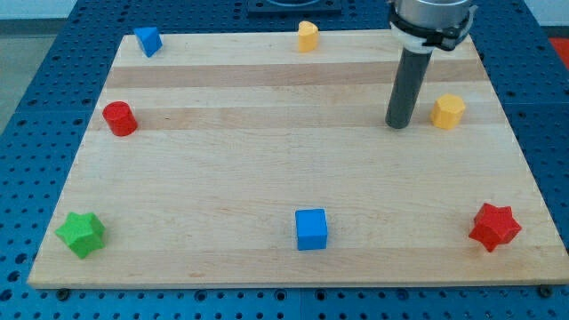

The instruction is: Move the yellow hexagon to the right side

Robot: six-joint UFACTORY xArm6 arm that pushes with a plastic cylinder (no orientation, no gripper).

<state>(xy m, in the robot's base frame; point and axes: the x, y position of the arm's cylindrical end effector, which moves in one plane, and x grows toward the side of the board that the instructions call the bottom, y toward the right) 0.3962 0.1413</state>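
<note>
Wooden board (267, 178): my tip (397, 125) beside yellow hexagon (448, 111), nothing hidden

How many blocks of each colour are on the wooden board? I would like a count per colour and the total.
Yellow: 2, the yellow hexagon and a yellow block
Blue: 2, a blue cube and a blue block
Red: 2, a red cylinder and a red star
Green: 1, a green star
Total: 7

Seven blocks sit on the wooden board (267, 169). Two are yellow: a hexagon (448, 111) and another yellow block (308, 36) whose shape is unclear. Two are blue: a cube (311, 229) and a small angular blue block (148, 40). Two are red: a cylinder (119, 118) and a star (494, 227). One green star (81, 234).
</note>
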